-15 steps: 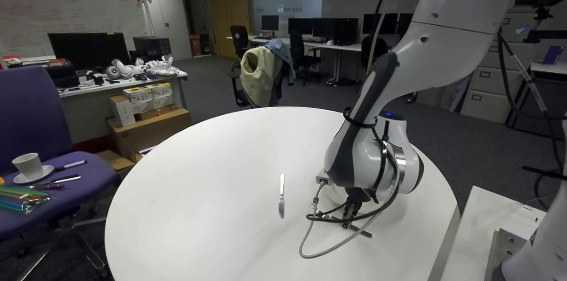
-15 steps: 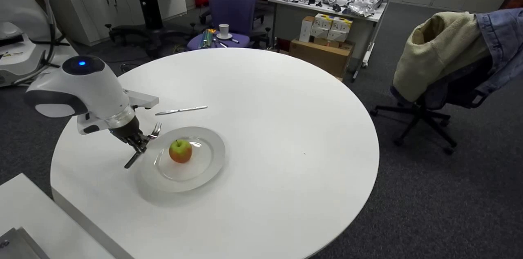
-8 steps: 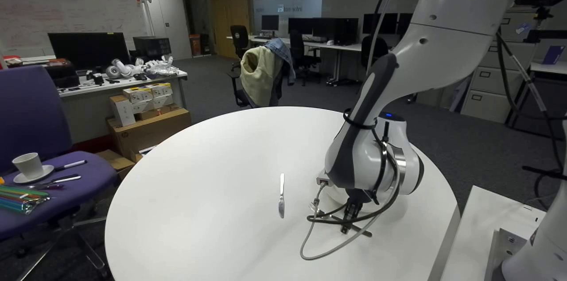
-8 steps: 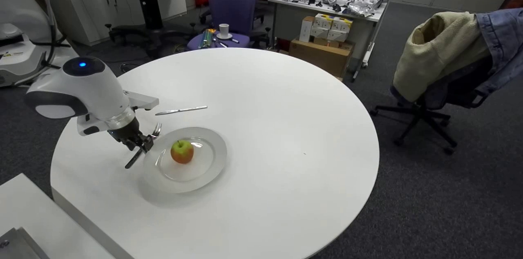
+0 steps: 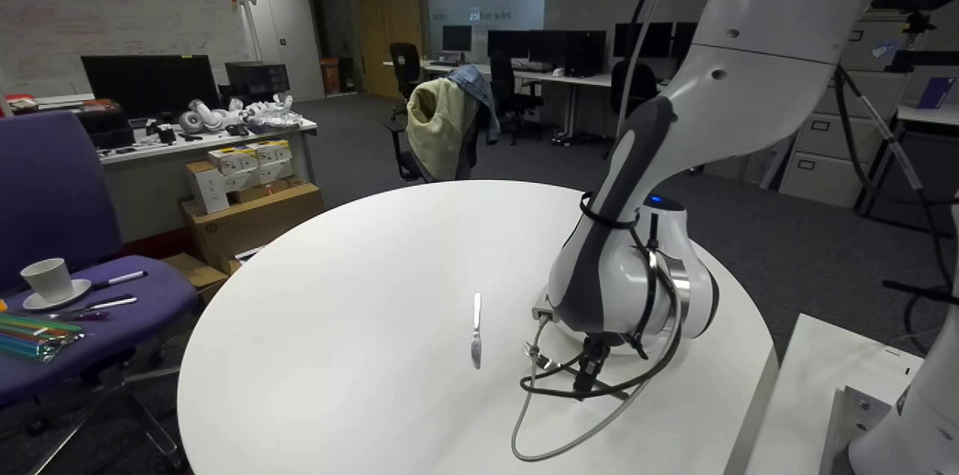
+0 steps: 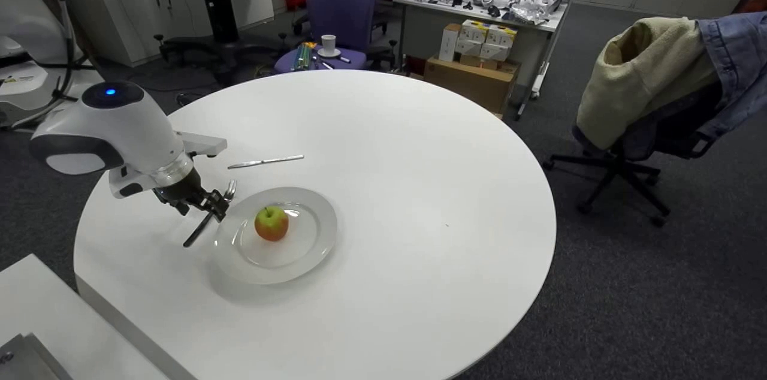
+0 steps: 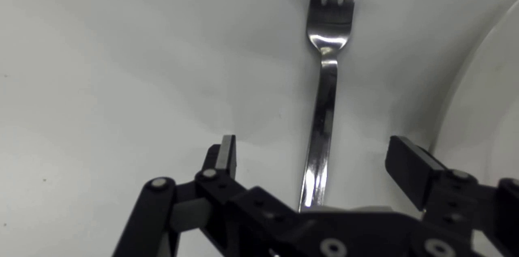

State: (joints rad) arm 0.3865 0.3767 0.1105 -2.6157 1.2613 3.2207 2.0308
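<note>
My gripper [image 7: 312, 139] stands open above the white table, its fingers spread on either side of a metal fork [image 7: 325, 99]. Neither pad touches the fork's handle, whose end is hidden behind the gripper's body. Beyond the fingertips the tines point away, toward the top of the wrist view. A white plate [image 7: 482, 107] lies close by the right finger; whether they touch, I cannot tell. On that plate sits a red and green apple [image 6: 271, 224]. A table knife [image 6: 266, 162] lies apart from the fork, also seen in both exterior views.
The round white table [image 6: 431, 188] carries these things. A grey cable [image 5: 517, 422] loops from my wrist low over it. On a purple chair [image 5: 150, 284] beyond the edge stand a white cup [image 5: 49, 280] and pens. A chair with jackets [image 6: 653, 74] stands nearby.
My gripper has gone from shut to open around the fork. The plate with the apple has slid slightly away from the gripper. The fork has hardly moved; the arm has shifted a little.
</note>
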